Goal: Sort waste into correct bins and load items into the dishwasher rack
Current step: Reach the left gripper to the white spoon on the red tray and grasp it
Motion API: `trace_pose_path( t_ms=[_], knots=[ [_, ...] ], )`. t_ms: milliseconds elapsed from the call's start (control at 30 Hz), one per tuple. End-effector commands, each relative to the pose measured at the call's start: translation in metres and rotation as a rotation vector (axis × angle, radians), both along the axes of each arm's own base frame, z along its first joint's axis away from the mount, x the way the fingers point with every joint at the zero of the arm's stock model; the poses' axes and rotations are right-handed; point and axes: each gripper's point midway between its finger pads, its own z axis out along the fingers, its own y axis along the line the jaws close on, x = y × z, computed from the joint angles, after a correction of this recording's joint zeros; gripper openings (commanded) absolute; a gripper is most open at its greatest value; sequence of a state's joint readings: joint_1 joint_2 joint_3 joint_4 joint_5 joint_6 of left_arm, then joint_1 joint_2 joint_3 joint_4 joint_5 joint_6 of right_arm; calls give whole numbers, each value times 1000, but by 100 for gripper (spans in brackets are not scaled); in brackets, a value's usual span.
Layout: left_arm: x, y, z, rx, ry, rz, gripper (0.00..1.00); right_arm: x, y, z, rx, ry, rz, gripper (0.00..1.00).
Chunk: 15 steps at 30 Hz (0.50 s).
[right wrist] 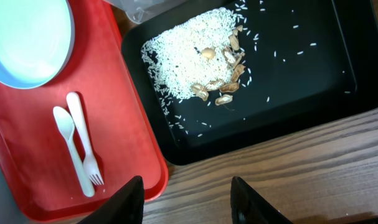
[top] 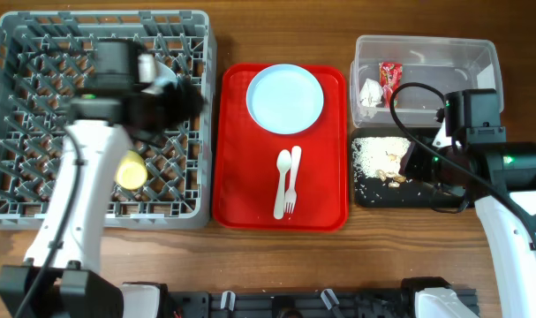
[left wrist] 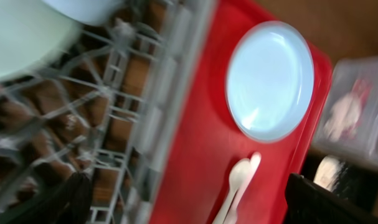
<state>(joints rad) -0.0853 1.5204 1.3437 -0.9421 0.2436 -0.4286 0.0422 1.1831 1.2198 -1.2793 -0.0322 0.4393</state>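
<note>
right tool (right wrist: 185, 190) spread, empty, over worktop (right wrist: 313, 174) by black tray (right wrist: 313, 74) | left tool (left wrist: 185, 186) spread, empty, over rack (top: 38, 212) edge | fork (top: 291, 181) + spoon (top: 281, 185) side by side on red tray (top: 241, 177), long axes front-back, tines toward robot | black tray: food scraps (right wrist: 195, 68) | clear tub (top: 462, 53): red wrapper (top: 390, 81), white paper (top: 372, 91) | rack: yellow cup (top: 131, 170)

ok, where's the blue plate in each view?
Overhead: the plate sits centre-right in the frame, at the top end of the red tray.
Left wrist: upper right, whole plate visible, blurred.
Right wrist: top-left corner, plate cut off by the frame edges.
Shared landmark: the white spoon and fork lying side by side on the same tray, seen in all three views.
</note>
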Motion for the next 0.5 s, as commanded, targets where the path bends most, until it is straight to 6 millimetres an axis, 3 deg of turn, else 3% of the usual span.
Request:
trace_pose_path(
  t_ms=[0,33,200,300,467],
  knots=[
    [-15,-50,-10,140,0,-118,100,1,-2,5,-13,-19,14,45],
    [-22,-69,-13,145,5,-161,100,1,-2,5,-13,-19,14,45],
    [-43,-122,-44,196,67,-244,100,1,-2,5,-13,-19,14,46],
    [-56,-156,-80,234,124,-342,100,1,-2,5,-13,-19,14,47],
    [-68,-175,-134,288,226,-383,93,1,-2,5,-13,-18,14,47]
  ],
)
